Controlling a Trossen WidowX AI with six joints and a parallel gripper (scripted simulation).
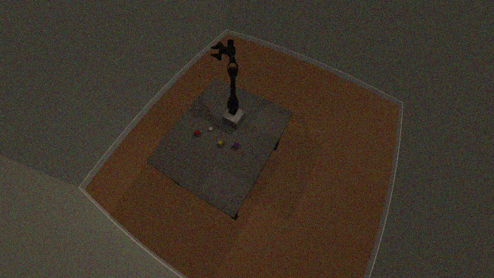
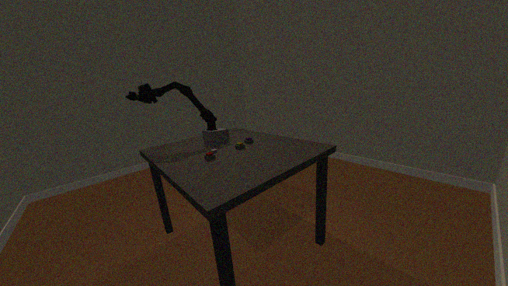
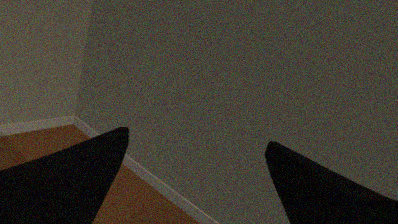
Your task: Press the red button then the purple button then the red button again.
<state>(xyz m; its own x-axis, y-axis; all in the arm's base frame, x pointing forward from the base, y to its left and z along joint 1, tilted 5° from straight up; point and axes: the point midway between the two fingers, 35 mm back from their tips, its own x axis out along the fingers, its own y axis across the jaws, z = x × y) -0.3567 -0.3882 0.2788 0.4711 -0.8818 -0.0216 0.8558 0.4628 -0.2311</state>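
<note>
The arm rises from its white base (image 1: 233,117) at the far side of the bench (image 2: 248,175) and stretches up and away from the buttons, so the end effector (image 2: 132,95) hangs high in the air beyond the bench's far-left edge. In the wrist view its two dark fingers stand spread wide with nothing between them, framing only the wall and a strip of baseboard. It is well apart from everything it has to touch, a pose that reads as a parked or starting one, not an approach.

The task's things sit in a loose row in front of the base. The red button (image 1: 196,132) is the leftmost in the top view, the purple button (image 1: 236,145) the rightmost. Between them lie a small white block (image 1: 211,128) and a yellow button (image 1: 220,143), both to be left alone.

Judging from this, no press is under way, and the first step calls for swinging the arm round and down over the red button. The white block, just beside the red button, is the chief hazard on that descent. Bringing the fingers together first would give a narrower, firmer tip for pressing.
</note>
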